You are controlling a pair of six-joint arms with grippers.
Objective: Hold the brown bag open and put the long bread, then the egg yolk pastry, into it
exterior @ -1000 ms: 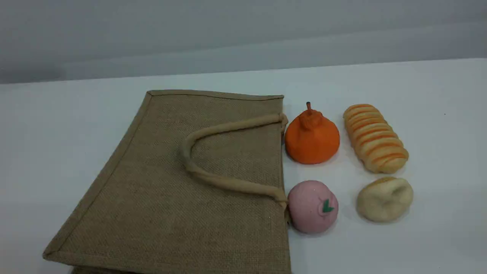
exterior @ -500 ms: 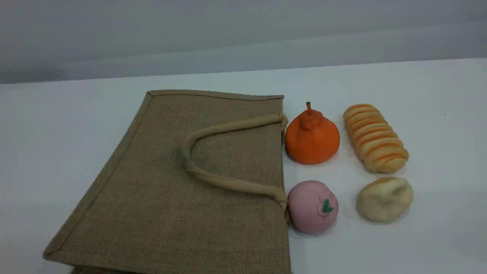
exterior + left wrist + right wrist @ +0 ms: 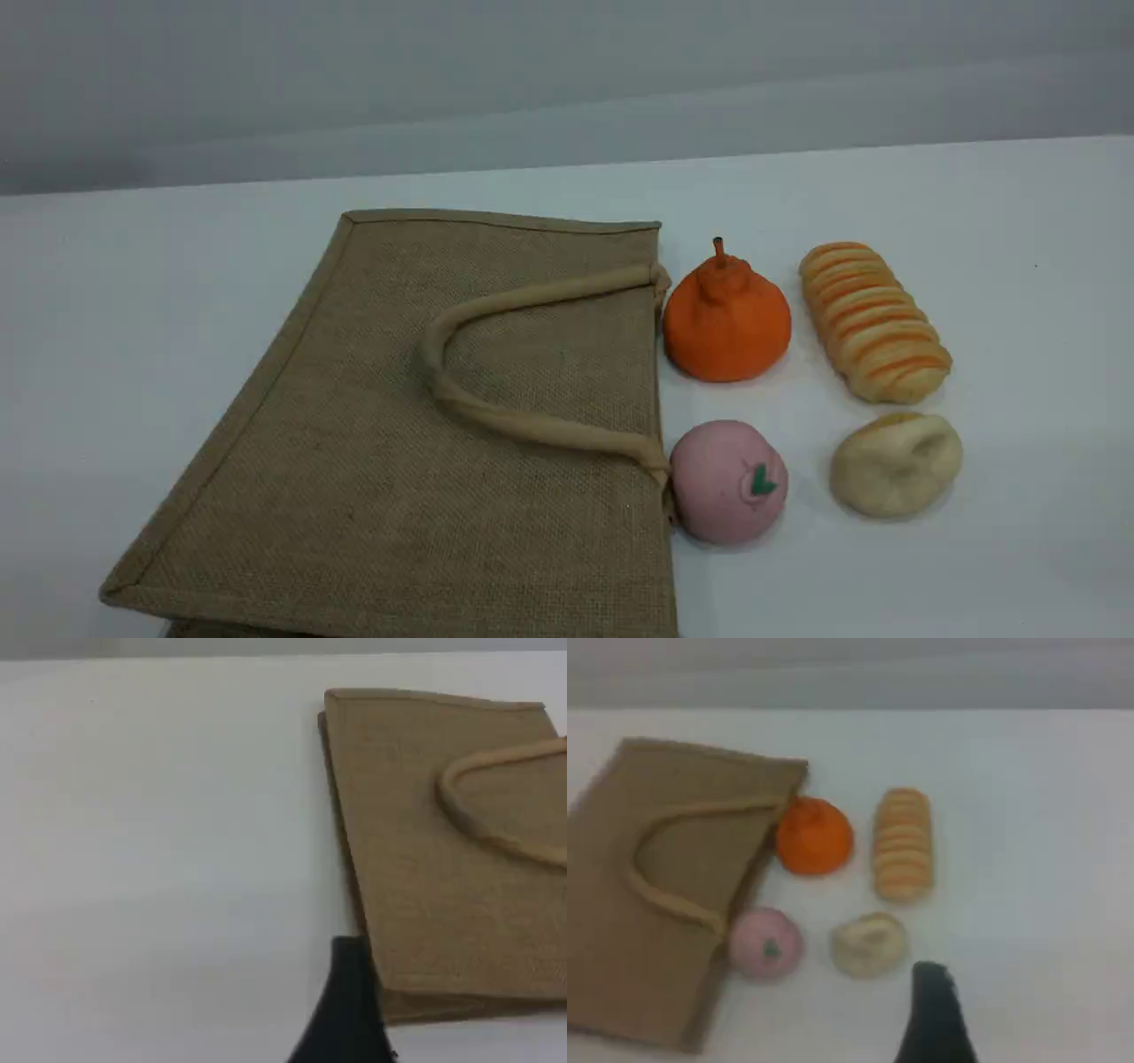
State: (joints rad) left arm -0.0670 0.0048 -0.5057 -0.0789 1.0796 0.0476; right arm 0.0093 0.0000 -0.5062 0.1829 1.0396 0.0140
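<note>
The brown bag (image 3: 425, 461) lies flat and closed on the white table, its mouth toward the foods and one beige loop handle (image 3: 496, 416) folded back onto it. Right of it lies the striped long bread (image 3: 873, 321), and the cream egg yolk pastry (image 3: 895, 462) sits just in front of that. Neither arm shows in the scene view. One dark fingertip (image 3: 350, 1001) of my left gripper hangs high up and short of the bag. The right gripper's fingertip (image 3: 935, 1014) hovers high up, well away from the pastry (image 3: 868, 943) and short of the bread (image 3: 902, 843). Neither gripper holds anything.
An orange stemmed fruit (image 3: 726, 319) and a pink ball with a green leaf mark (image 3: 728, 480) sit between the bag's mouth and the two breads, the pink ball touching the bag's edge. White tabletop (image 3: 1045, 354) stretches right of the foods and left of the bag.
</note>
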